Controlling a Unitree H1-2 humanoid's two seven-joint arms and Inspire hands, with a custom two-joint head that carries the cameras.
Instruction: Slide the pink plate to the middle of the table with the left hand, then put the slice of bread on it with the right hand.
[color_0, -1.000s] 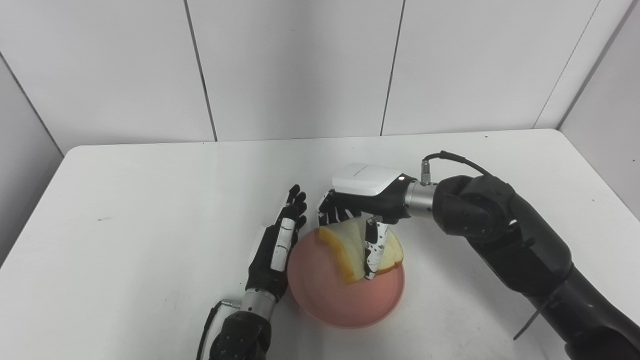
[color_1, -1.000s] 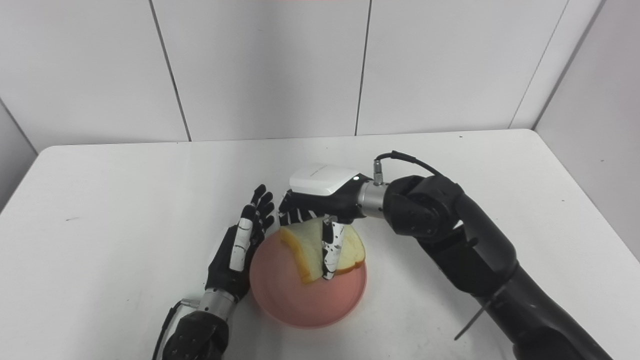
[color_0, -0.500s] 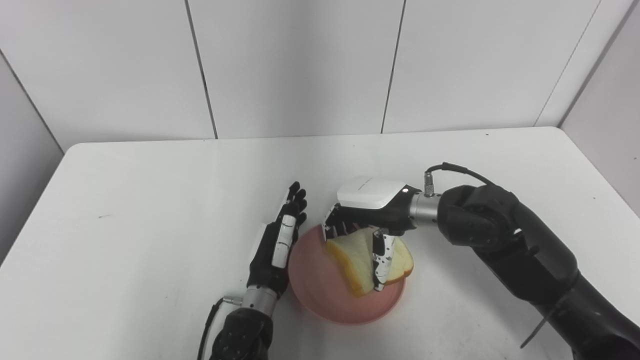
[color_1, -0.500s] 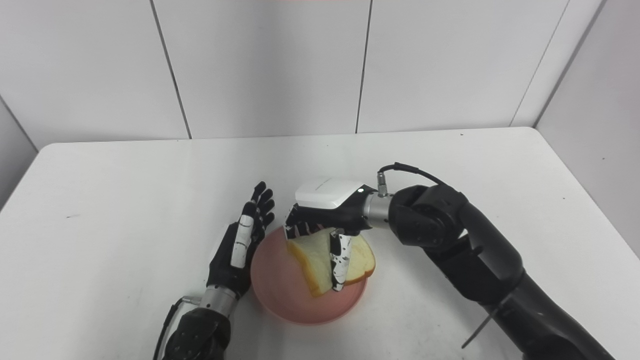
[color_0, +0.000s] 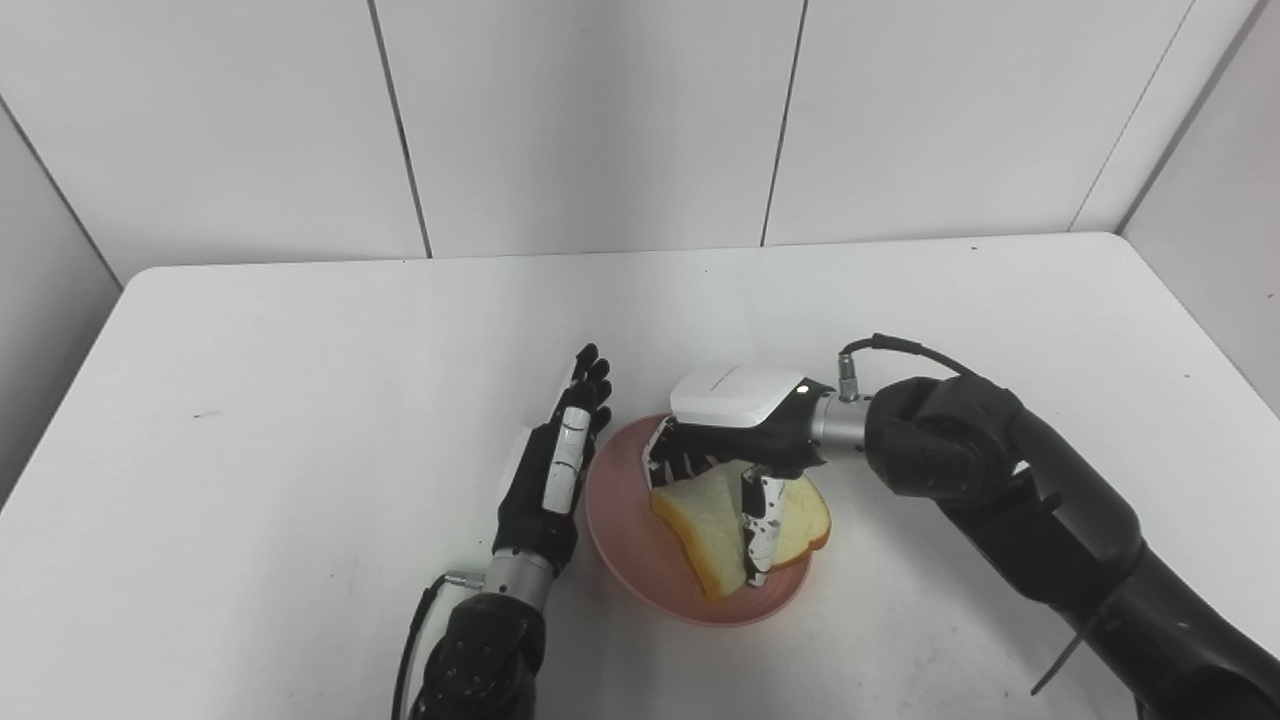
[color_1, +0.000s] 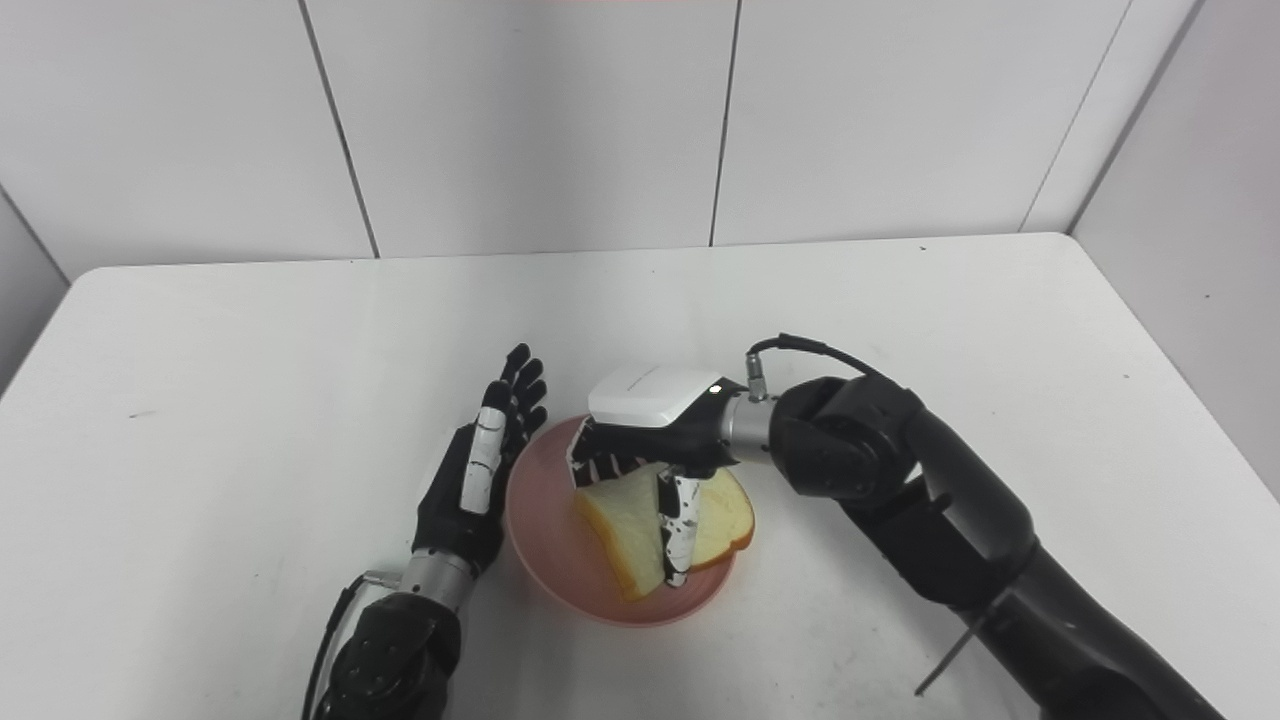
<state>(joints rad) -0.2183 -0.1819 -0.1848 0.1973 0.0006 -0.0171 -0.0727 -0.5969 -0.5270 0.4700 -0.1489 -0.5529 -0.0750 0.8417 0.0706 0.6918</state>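
Pink melamine-like plate (color_0: 620, 520) sits on the white counter (color_0: 300, 350), near the middle and toward the near edge. In the left eye view, the right robot hand (color_0: 735, 470) is clenched on the slice of bread (color_0: 705, 520), with fingers behind the slice and the thumb (color_0: 757, 525) pressed across its front face. The slice stands tilted, its lower corner over the plate's right half; actual contact with the plate surface cannot be confirmed. The left robot hand (color_0: 555, 475) is released, with fingers extended and apart, edge-on just beside the plate's left rim. Compared with one second ago, the bread sits lower relative to the plate, so the placing step is judged to be almost finished. In the right eye view, the same arrangement appears: the right robot hand (color_1: 650, 455) grips the slice of bread (color_1: 625, 530) above the pink plate (color_1: 540, 520), and the left robot hand (color_1: 480, 480) holds nothing at the rim. The sliding step is judged complete. Remaining action: lower fully, lay the slice flat, then release. Risk: the tilted slice may tip over the right rim on release.
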